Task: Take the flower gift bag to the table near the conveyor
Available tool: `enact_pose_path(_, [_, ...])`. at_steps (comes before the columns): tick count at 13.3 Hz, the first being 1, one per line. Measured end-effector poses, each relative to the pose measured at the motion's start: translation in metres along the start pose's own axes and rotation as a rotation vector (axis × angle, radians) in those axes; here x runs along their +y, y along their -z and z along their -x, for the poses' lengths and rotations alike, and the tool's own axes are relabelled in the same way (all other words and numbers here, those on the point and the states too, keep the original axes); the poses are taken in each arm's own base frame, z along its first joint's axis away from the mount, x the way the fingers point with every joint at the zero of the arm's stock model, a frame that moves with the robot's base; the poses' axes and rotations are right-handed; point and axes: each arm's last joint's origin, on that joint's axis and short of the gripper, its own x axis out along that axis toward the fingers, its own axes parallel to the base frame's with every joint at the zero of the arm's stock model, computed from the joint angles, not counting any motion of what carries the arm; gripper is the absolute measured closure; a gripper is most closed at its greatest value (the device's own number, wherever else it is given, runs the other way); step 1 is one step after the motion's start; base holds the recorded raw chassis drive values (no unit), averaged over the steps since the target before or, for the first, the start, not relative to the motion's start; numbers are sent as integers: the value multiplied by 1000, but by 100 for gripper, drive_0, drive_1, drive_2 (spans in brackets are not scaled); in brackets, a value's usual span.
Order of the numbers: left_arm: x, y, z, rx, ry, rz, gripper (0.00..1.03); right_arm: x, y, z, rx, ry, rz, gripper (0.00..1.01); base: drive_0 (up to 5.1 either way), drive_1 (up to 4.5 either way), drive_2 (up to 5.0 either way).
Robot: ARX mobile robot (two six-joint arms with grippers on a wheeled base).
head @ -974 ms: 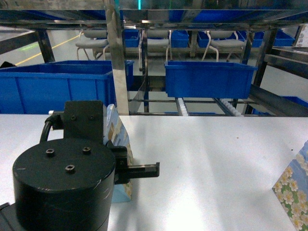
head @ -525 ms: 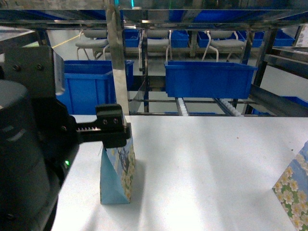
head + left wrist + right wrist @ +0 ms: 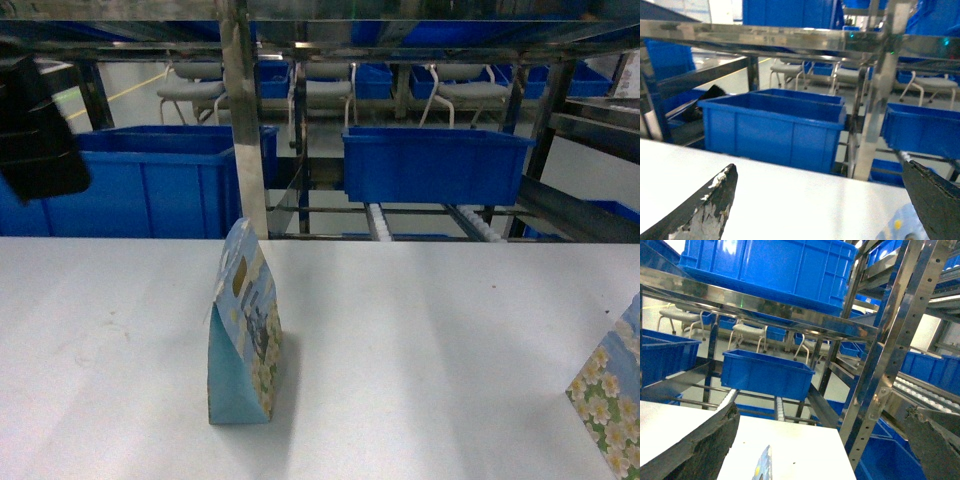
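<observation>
Standing upright and alone on the white tabletop (image 3: 420, 340), the flower gift bag (image 3: 244, 335) sits left of centre in the head view, its narrow blue side turned toward the camera and its flowered face angled to the right, nothing touching it. Up in the top-left corner of that view a dark piece of the left arm (image 3: 35, 130) hangs high, well clear of the bag. From the left wrist camera, the left tool (image 3: 822, 202) shows both fingers spread wide apart, one at each lower corner, with nothing between them; a sliver of the bag's top peeks in at the bottom right. Over on the right wrist camera, the right tool (image 3: 825, 440) is likewise spread wide and empty, looking down the tabletop's far edge. Behind the tabletop rises the conveyor (image 3: 425, 222), steel rails with small white rollers, carrying a blue bin (image 3: 435, 163), with a larger blue bin (image 3: 140, 180) off to the left. A second flowered bag (image 3: 612, 400) pokes in at the right edge.
</observation>
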Motion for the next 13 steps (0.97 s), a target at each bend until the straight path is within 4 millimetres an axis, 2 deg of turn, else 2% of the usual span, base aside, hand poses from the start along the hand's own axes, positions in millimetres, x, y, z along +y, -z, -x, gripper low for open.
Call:
enact_pose_path(1, [13,-4,14,28,-48,-5,5,0,0,0,0,0,0,3,0,0,0])
enact_pose_path(2, [15,-12,16,-11,-57,30,5,0,1,0,19,-14,-9,4,0,0,0])
enact_pose_path(3, [15,-13,16,-11,-55,31,5,0,11,5,133,-103,-69,19,0,0,0])
enact_pose_path(4, [14,-10,15,3,-55,23,5,-9,18,5,176,-77,-139,35,0,0,0])
enact_pose_path(5, [17,-10,15,37,6,-8,10,-8,18,7,171,-88,-171,50,0,0,0])
enact_pose_path(6, [29,-6,21,79,130,-48,24,-8,17,9,166,-97,-187,65,0,0,0])
enact_pose_path(8, [45,-4,34,68,231,-46,51,-8,16,12,167,-95,-197,92,0,0,0])
enact_pose_path(9, [51,-1,39,75,240,-48,64,-8,17,13,172,-96,-198,99,0,0,0])
enact_pose_path(11, [63,2,50,73,235,-47,93,-9,16,16,169,-95,-199,99,0,0,0])
enact_pose_path(12, [67,3,54,74,234,-50,101,-9,17,17,176,-96,-199,99,0,0,0])
enact_pose_path(13, [71,6,59,57,236,-45,101,-8,21,26,224,-102,-197,99,0,0,0])
